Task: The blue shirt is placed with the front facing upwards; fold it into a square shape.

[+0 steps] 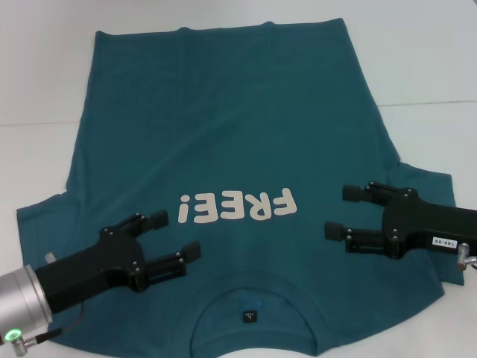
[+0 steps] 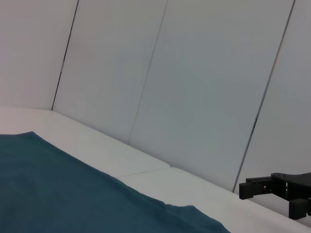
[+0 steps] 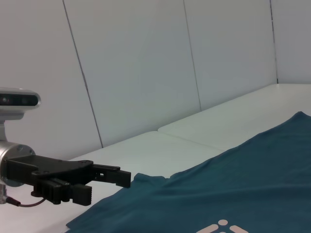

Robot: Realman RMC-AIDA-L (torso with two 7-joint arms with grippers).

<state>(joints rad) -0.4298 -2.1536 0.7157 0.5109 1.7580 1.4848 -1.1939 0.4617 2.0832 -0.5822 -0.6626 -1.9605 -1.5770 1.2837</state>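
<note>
The blue shirt (image 1: pixel 231 134) lies flat on the white table (image 1: pixel 417 60), front up, with the off-white "FREE!" print (image 1: pixel 238 206) showing. Its round neck and dark label (image 1: pixel 250 316) are at the near edge, the hem at the far side. My left gripper (image 1: pixel 177 235) hovers open over the chest, near the left shoulder, nothing between its fingers. Just right of the print, my right gripper (image 1: pixel 341 211) is open above the fabric, pointing toward the left one. The right wrist view shows the left gripper (image 3: pixel 107 187) over the shirt's edge (image 3: pixel 233 184). The left wrist view catches shirt fabric (image 2: pixel 58 194).
White table surface borders the shirt at the far side and on both flanks. Pale wall panels (image 2: pixel 194 87) stand behind the table. A seam (image 1: pixel 425 102) crosses the tabletop at the right.
</note>
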